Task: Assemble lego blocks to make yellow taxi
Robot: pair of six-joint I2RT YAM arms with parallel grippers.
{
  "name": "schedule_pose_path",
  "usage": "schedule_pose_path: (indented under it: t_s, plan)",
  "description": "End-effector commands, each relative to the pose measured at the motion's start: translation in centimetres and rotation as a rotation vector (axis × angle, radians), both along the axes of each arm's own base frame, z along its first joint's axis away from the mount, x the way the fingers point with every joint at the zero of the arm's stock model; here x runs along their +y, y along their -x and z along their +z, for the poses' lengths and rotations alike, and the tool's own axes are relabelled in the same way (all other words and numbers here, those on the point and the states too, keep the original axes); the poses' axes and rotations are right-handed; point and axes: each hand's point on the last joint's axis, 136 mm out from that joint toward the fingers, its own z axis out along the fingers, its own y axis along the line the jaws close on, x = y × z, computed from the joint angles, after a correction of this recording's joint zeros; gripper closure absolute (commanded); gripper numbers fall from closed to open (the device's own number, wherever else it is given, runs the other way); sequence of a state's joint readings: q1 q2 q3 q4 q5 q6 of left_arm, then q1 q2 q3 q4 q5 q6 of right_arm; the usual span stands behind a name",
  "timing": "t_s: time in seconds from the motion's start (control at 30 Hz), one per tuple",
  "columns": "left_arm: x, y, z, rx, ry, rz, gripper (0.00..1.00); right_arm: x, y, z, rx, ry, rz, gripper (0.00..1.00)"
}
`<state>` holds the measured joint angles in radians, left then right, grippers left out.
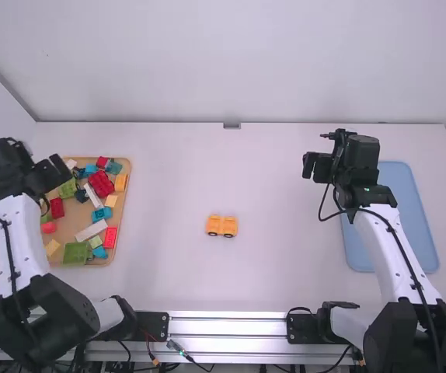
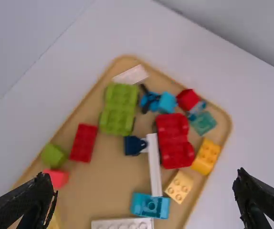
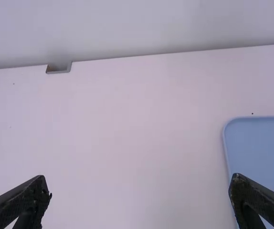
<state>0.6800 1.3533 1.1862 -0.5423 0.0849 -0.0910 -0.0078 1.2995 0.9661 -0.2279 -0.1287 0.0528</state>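
A small orange-yellow car base with dark wheels (image 1: 221, 226) stands alone near the table's middle. The wooden tray (image 1: 127, 203) on the left holds loose blocks, among them an orange-yellow block (image 2: 206, 156) and a paler yellow one (image 2: 179, 186). Over the tray's left side is my left gripper (image 1: 53, 180); in the left wrist view the left gripper (image 2: 145, 192) is open, its fingers wide apart with the blocks lower down. My right gripper (image 1: 310, 165) hangs above the table left of the blue tray. Seen in the right wrist view, the right gripper (image 3: 140, 187) is open and empty.
The blue tray (image 1: 408, 214) lies at the right, beside the right arm. Red wheeled blocks (image 2: 173, 140), green blocks (image 2: 119, 109), a white block (image 2: 122, 223) and teal blocks (image 2: 150, 205) crowd the wooden tray. A wall runs along the table's far edge.
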Motion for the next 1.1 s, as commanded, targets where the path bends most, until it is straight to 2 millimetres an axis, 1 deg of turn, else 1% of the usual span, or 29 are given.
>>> schedule_pose_path:
  t_s: [0.0,0.07,0.13,0.17,0.2,0.23,0.27,0.3,0.4,0.57,0.67,0.7,0.73,0.77,0.8,0.83,0.97,1.07]
  plan:
    - [1.1,0.8,-2.0,-0.020,0.142,0.075,0.01,-0.1,-0.8,1.6,-0.036,-0.005,-0.001,0.01]
    - [2.7,2.0,-3.5,-0.006,0.199,0.174,0.01,-0.1,-0.8,1.6,-0.036,-0.005,-0.001,0.01]
    - [4.2,2.9,-5.4,-0.009,0.291,0.302,0.01,-0.1,-0.8,1.6,-0.036,-0.005,-0.001,0.01]
    - [4.4,3.0,-5.6,-0.013,0.308,0.321,0.01,-0.1,-0.8,1.6,-0.036,-0.005,-0.002,0.01]
    - [4.6,3.2,-6.7,-0.035,0.395,0.407,0.01,-0.1,-0.8,1.6,-0.036,-0.005,-0.001,0.01]
    - [4.7,3.3,-7.4,-0.057,0.474,0.490,0.01,-0.1,-0.8,1.6,-0.036,-0.005,-0.001,0.01]
    - [4.6,3.4,-7.6,-0.062,0.495,0.510,0.01,-0.1,-0.8,1.6,-0.036,-0.005,-0.002,0.01]
    - [4.4,3.5,-8.0,-0.072,0.552,0.561,0.01,-0.1,-0.8,1.6,-0.036,-0.004,-0.001,0.01]
    - [3.2,4.3,-9.7,-0.035,0.676,0.673,0.01,-0.1,-0.8,1.6,-0.036,-0.005,-0.001,0.01]
    - [3.0,4.7,-10.8,-0.006,0.715,0.722,0.01,-0.1,-0.8,1.6,-0.033,-0.005,-0.001,0.01]
    - [3.4,5.3,-11.5,0.023,0.691,0.759,0.01,-0.1,-0.7,1.5,-0.029,-0.005,-0.001,0.01]
    - [3.6,5.9,-11.8,0.033,0.686,0.814,0.01,-0.1,-0.7,1.5,-0.028,-0.005,-0.001,0.01]
    - [3.7,7.0,-12.2,0.046,0.691,0.925,0.01,-0.1,-0.7,1.5,-0.029,-0.005,-0.001,0.01]
    - [3.7,7.4,-12.3,0.051,0.693,0.976,0.01,-0.1,-0.7,1.5,-0.029,-0.005,-0.001,0.01]
    - [3.6,8.4,-12.5,0.056,0.699,1.074,0.02,-0.1,-0.7,1.5,-0.029,-0.005,-0.002,0.01]
    - [3.4,9.2,-12.8,0.056,0.708,1.172,0.07,-0.1,-0.7,1.5,-0.029,-0.005,-0.001,0.01]
    - [3.4,9.4,-13.4,0.028,0.723,1.242,0.08,-0.1,-0.7,1.5,-0.029,-0.005,-0.001,0.01]
    - [3.7,9.2,-14.4,-0.014,0.730,1.274,0.03,-0.1,-0.6,1.4,-0.025,-0.005,-0.001,0.01]
